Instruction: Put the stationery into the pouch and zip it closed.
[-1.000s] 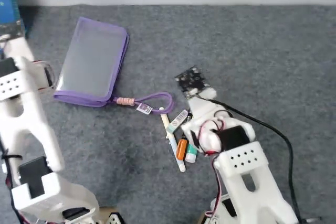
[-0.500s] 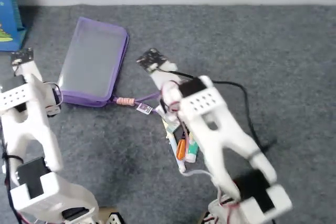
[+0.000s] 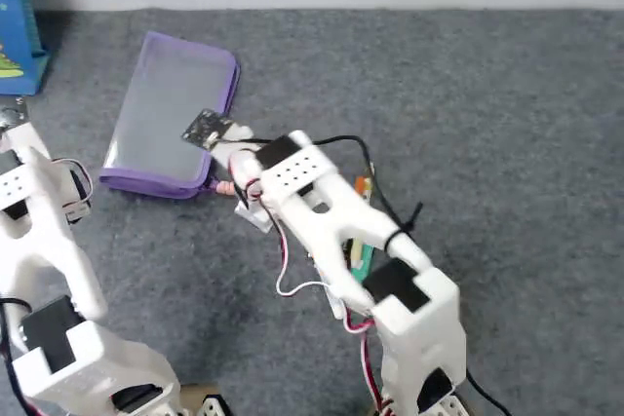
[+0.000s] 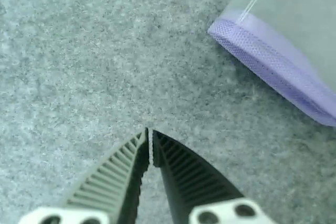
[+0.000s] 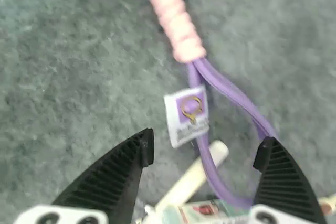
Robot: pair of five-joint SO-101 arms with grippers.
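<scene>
the pouch [image 3: 174, 124] lies flat at the far left of the grey, felt-like bench [image 3: 487, 94]. it is a slim rectangle with a frosted see-through panel and woven purple mesh edging. from its near corner runs a glossy purple cord loop [image 5: 231, 94], bound by a pink braided sleeve [image 5: 178, 24] and carrying a small square paper tag [image 5: 186, 118] printed with a gold ring. the right fingers [image 5: 118, 174], black and ribbed, stand wide apart above the tag and cord, holding nothing. a round white stick of stationery [image 5: 193, 178] lies just beside the cord. the left fingers [image 4: 118, 179], ribbed and tapering, are pressed together and empty over bare bench near the pouch's rounded corner.
</scene>
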